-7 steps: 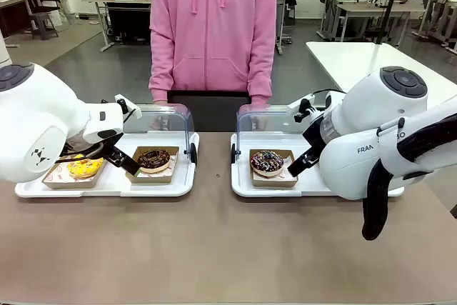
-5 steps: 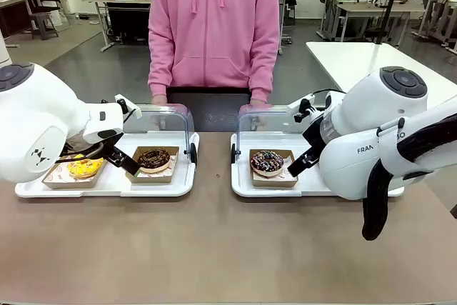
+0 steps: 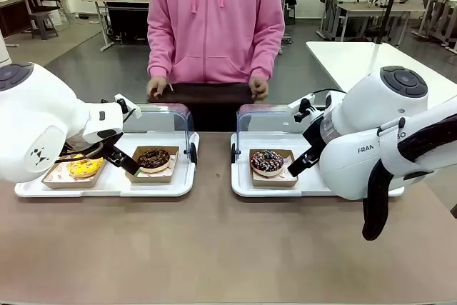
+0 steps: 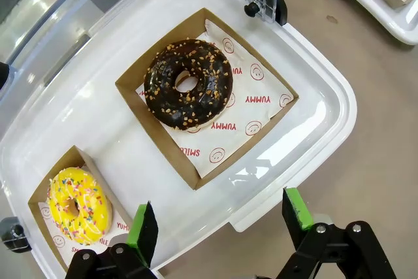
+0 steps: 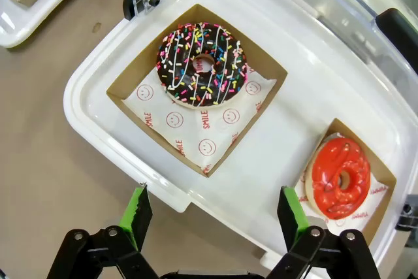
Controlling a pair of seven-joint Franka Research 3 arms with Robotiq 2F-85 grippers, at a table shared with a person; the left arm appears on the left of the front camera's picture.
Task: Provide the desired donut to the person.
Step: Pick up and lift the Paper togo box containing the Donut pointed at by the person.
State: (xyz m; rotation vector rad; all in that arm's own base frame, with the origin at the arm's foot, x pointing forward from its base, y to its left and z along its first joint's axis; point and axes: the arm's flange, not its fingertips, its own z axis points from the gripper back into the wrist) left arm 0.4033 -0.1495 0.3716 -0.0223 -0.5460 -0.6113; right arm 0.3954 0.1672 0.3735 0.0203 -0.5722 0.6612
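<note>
Lower edge of the left wrist view: left end effector (image 4: 217,200), green pads (image 4: 140,230) spread wide apart, nothing between them. Hovers above the near rim of a white tray (image 4: 330,106), where tray meets brown counter (image 4: 382,181). Just beyond, mid-frame, in an open cardboard box (image 4: 127,93) lined with printed paper: chocolate donut with nut crumbs (image 4: 189,83). Lower left of that frame, in a second box on the same tray, well apart from the first: yellow donut with coloured sprinkles (image 4: 78,204).

Lower edge of the right wrist view: right end effector (image 5: 213,191), jaws likewise wide apart, gripping nothing, above the near rim of a second white tray (image 5: 78,102). Upper middle of that frame, in its own paper-lined box: chocolate donut with white stripes and rainbow sprinkles (image 5: 202,63). Lower right, in a separate box on the same tray: red glazed donut (image 5: 339,178).

Front view, middle band: both trays side by side on the counter with a gap between, one left of centre, one right of centre, left arm (image 3: 43,126) and right arm (image 3: 371,141) bent over them from the frame's edges. Behind each tray, a clear lid (image 3: 168,116) raised upright. Farthest, top centre: the person (image 3: 214,26) in a pink hoodie, standing across the counter, one hand (image 3: 157,88) left of centre and other hand (image 3: 258,88) right of centre, both resting on a dark edge (image 3: 207,93) just behind the lids, touching no donut.
</note>
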